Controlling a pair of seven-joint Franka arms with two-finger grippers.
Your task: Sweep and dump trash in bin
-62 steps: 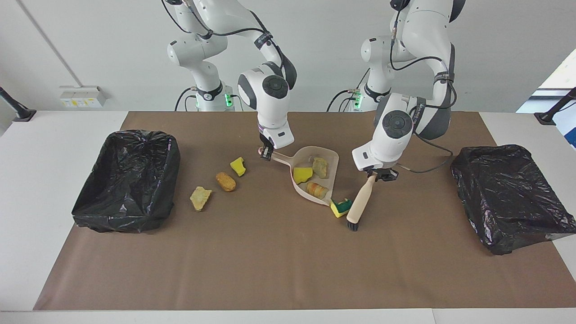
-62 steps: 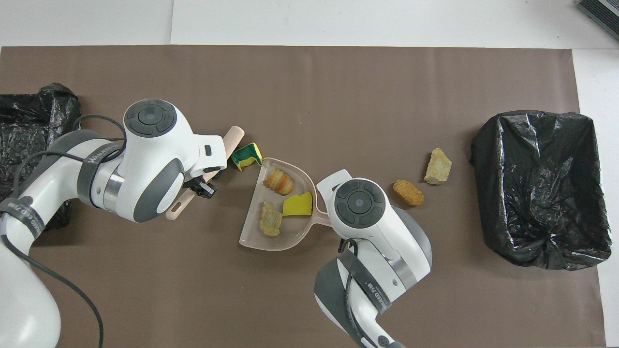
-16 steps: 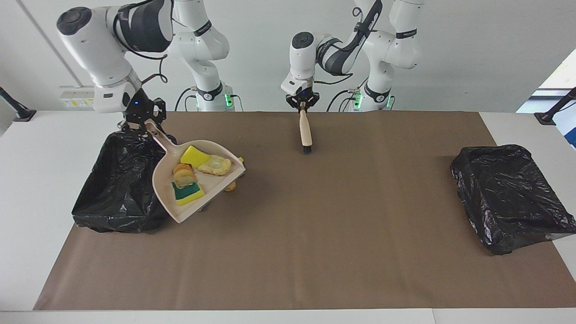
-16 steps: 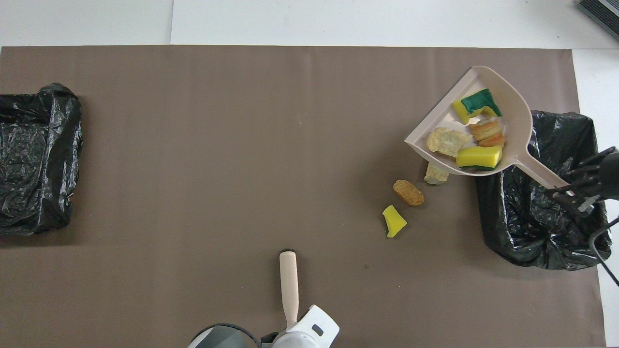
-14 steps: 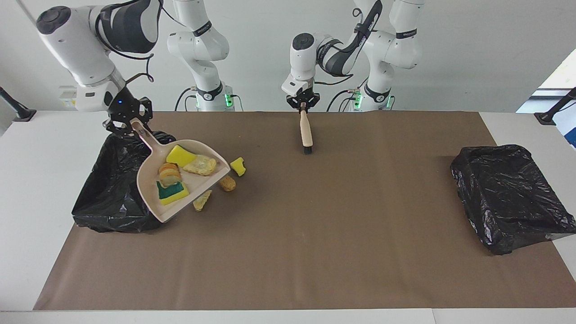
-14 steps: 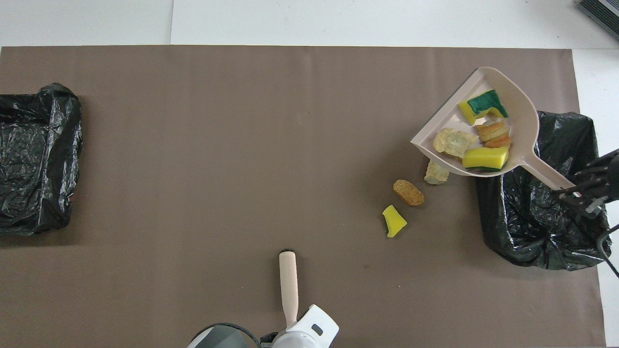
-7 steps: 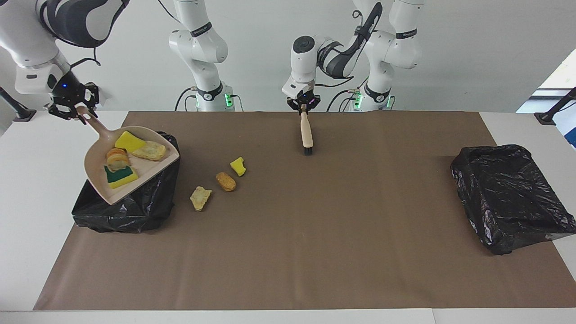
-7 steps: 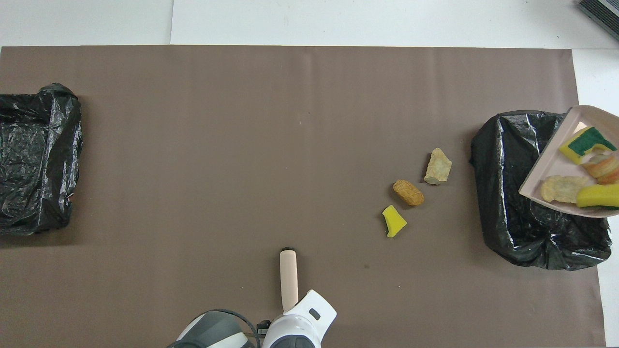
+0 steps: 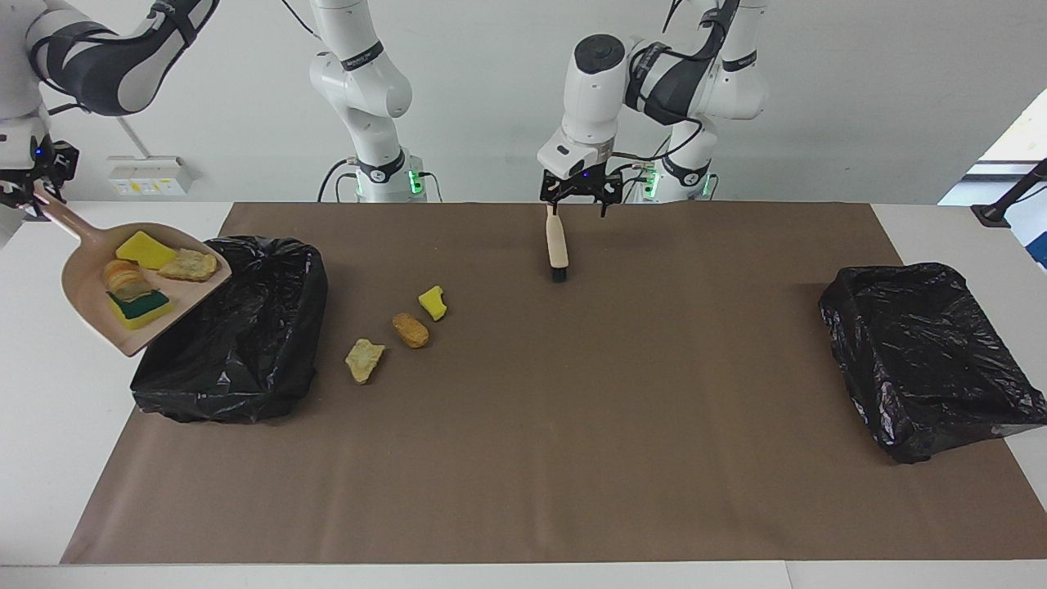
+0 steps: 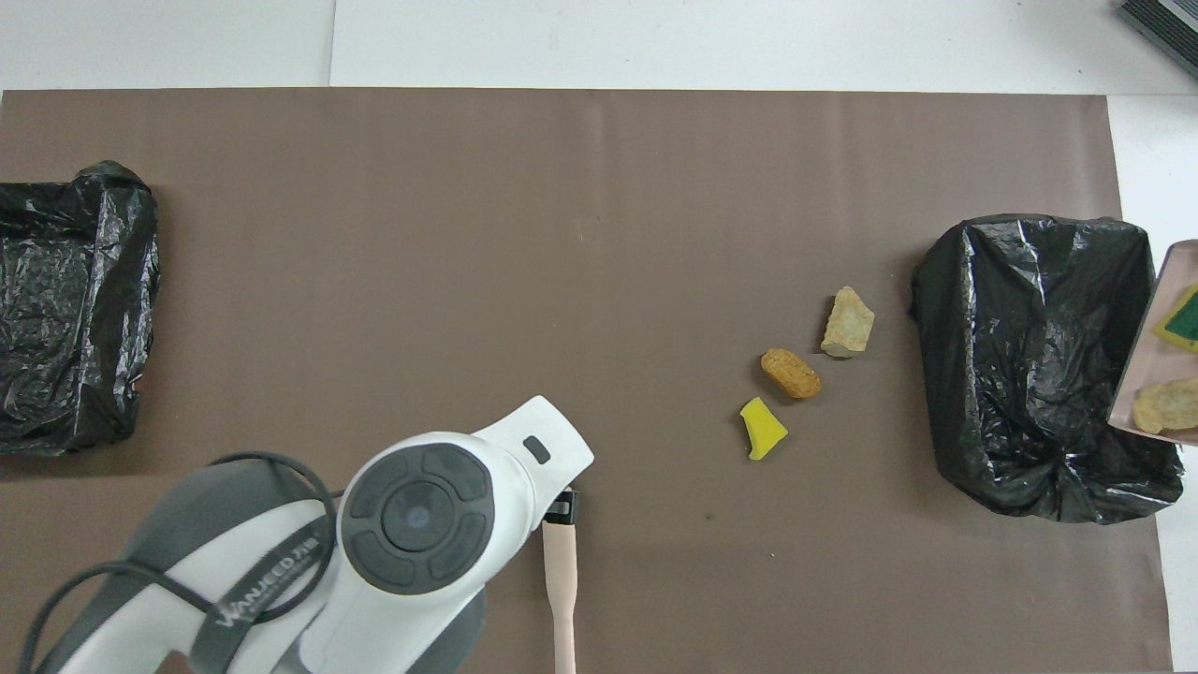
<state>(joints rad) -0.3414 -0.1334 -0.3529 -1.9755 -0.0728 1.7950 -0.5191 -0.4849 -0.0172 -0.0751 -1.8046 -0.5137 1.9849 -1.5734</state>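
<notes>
Pretty plain room: a white wall (image 9: pixel 883 90) runs along the back, with a small socket box (image 9: pixel 150 175) mounted low on it. The white table (image 9: pixel 49 425) is mostly covered by a brown mat (image 9: pixel 540 442). Bright daylight comes through a window (image 9: pixel 1014 139) at one edge.

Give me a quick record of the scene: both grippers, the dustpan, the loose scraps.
left gripper: open, over the brush, which lies on the mat
right gripper: shut on the dustpan handle
dustpan: in the air by the bin at the right arm's end, holding four scraps
loose scraps: three, on the mat beside that bin
</notes>
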